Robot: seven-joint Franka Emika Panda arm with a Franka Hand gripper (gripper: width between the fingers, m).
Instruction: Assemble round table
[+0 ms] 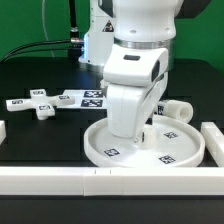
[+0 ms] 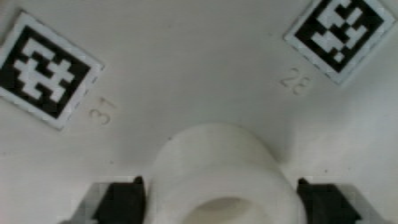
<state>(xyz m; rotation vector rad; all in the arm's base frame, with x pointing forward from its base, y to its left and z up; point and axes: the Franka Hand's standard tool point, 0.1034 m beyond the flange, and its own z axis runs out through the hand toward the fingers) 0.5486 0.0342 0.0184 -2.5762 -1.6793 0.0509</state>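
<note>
The large round rimmed disc [image 1: 100, 150] lies flat near the front, tags facing up. It fills the wrist view [image 2: 196, 70] with two tags showing. The short white post [image 2: 214, 160] stands upright on the disc's middle, its hollow top end facing the camera. My gripper [image 2: 224, 200] is directly above the disc [image 1: 135, 130], and its black fingers [image 2: 121, 200] press on both sides of the post. In the exterior view my hand partly hides the post. The cross-shaped piece [image 1: 40, 103] lies on the black table at the exterior view's left, apart from the disc.
The marker board [image 1: 88, 97] lies behind the disc, next to the cross piece. White border bars run along the front [image 1: 110, 180] and the right [image 1: 212, 140]. A white rounded part [image 1: 178, 108] shows behind the disc on the right; I cannot tell what it is.
</note>
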